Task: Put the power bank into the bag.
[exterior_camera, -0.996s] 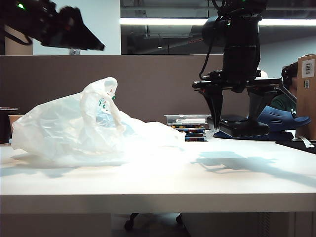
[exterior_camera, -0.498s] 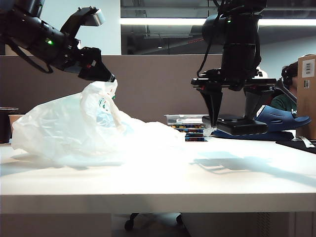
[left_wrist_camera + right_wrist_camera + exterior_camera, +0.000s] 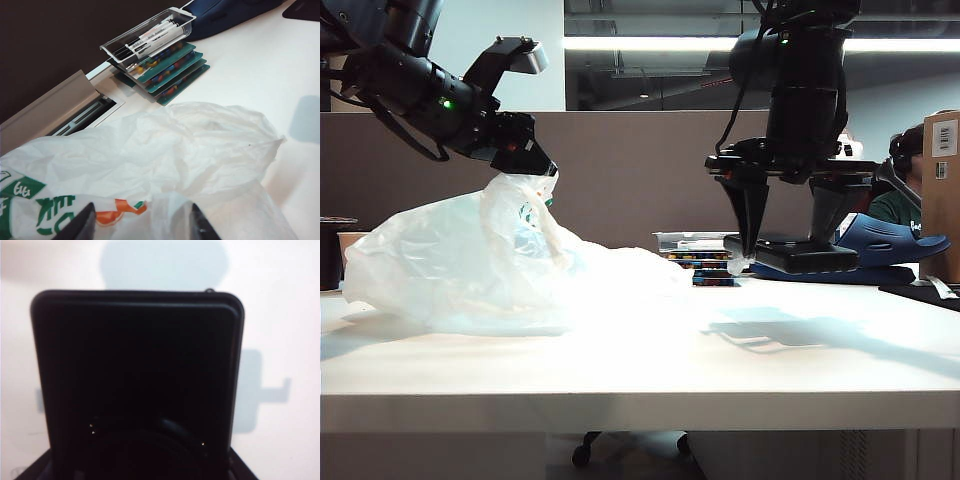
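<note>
Above right half of worktop, our right gripper (image 3: 788, 250) clamps power bank (image 3: 807, 255) across its smooth sides; we judge it stiff, heavy, grip secure. Toward left edge, our left gripper (image 3: 535, 165), fingers part-open, straddles bag (image 3: 470, 265) handle; film soft, slippery.

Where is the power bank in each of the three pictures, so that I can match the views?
Exterior view: the power bank hangs level between the right gripper fingers, above the table, right of centre.
Left wrist view: not in it.
Right wrist view: the power bank fills most of the picture, white table behind it.
Shared landmark: the white table shows in all three; the bag shows in the exterior and left wrist views.
</note>
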Controlling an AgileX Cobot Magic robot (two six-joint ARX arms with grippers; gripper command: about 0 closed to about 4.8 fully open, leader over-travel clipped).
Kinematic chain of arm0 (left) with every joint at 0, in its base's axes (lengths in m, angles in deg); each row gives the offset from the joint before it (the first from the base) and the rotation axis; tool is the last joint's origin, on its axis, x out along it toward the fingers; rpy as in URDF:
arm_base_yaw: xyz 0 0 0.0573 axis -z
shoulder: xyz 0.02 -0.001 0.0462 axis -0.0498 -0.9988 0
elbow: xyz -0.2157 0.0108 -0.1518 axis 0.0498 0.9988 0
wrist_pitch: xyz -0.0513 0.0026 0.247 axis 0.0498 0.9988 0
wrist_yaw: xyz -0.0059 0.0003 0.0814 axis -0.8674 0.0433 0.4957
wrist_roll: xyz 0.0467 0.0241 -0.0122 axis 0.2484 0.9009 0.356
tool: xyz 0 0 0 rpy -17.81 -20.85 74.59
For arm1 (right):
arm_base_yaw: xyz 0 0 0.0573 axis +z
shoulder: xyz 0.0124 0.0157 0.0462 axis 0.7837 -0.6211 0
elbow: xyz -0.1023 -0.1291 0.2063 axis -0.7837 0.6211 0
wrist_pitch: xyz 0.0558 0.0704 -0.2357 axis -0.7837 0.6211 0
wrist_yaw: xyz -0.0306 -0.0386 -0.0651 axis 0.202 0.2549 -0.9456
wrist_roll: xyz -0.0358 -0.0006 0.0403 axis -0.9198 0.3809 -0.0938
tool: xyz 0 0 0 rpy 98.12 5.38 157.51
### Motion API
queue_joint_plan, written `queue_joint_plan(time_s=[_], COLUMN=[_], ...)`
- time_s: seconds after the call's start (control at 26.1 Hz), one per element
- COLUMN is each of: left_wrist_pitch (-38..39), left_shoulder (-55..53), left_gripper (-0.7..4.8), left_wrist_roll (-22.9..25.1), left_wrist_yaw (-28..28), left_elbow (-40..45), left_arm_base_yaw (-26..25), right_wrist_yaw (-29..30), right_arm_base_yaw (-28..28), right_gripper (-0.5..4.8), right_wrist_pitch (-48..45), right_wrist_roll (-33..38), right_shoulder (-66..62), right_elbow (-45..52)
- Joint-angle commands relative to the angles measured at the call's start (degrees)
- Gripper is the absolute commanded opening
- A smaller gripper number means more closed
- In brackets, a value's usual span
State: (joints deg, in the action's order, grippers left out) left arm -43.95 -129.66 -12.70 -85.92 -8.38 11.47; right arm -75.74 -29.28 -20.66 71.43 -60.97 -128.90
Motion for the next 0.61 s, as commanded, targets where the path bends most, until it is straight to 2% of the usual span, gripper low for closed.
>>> queue_joint_plan(time_s=[0.04, 0.08, 0.11, 0.27, 0.31, 0.34, 0.46, 0.61], left_wrist_pitch=[0.85, 1.60, 2.12, 3.80, 4.11, 4.61, 5.07, 5.05], left_shoulder=[0.11, 0.11, 0.11, 0.11, 0.11, 0.11, 0.11, 0.11], left_gripper=[1.71, 0.98, 0.80, 0.66, 0.19, -0.06, -0.06, -0.06], left_wrist_roll=[0.20, 0.20, 0.20, 0.20, 0.20, 0.20, 0.15, 0.00], left_wrist_yaw=[0.77, 1.05, 1.01, 1.03, 1.01, 1.03, 0.79, -7.39], left_elbow=[-0.11, -0.11, -0.11, -0.11, -0.09, -0.11, -0.11, -0.09], left_arm_base_yaw=[-0.07, -0.07, -0.07, -0.07, -0.07, -0.09, -0.09, -0.07], right_wrist_yaw=[2.75, 3.54, 3.89, 4.24, 4.24, 5.55, 8.11, 11.58], right_arm_base_yaw=[0.17, 0.17, 0.17, 0.20, 0.20, 0.20, 0.31, 0.59], right_gripper=[3.08, 3.08, 3.08, 3.08, 3.08, 3.08, 3.08, 3.08], right_wrist_pitch=[-0.55, -0.50, -0.48, -0.46, -0.44, -0.26, -0.17, -0.28], right_wrist_roll=[-0.81, -0.81, -0.81, -0.83, -0.90, -1.53, -1.88, -2.29], right_shoulder=[0.74, 0.74, 0.74, 0.74, 0.74, 0.74, 0.74, 0.74], right_elbow=[-0.42, -0.42, -0.42, -0.42, -0.42, -0.42, -0.42, -0.42])
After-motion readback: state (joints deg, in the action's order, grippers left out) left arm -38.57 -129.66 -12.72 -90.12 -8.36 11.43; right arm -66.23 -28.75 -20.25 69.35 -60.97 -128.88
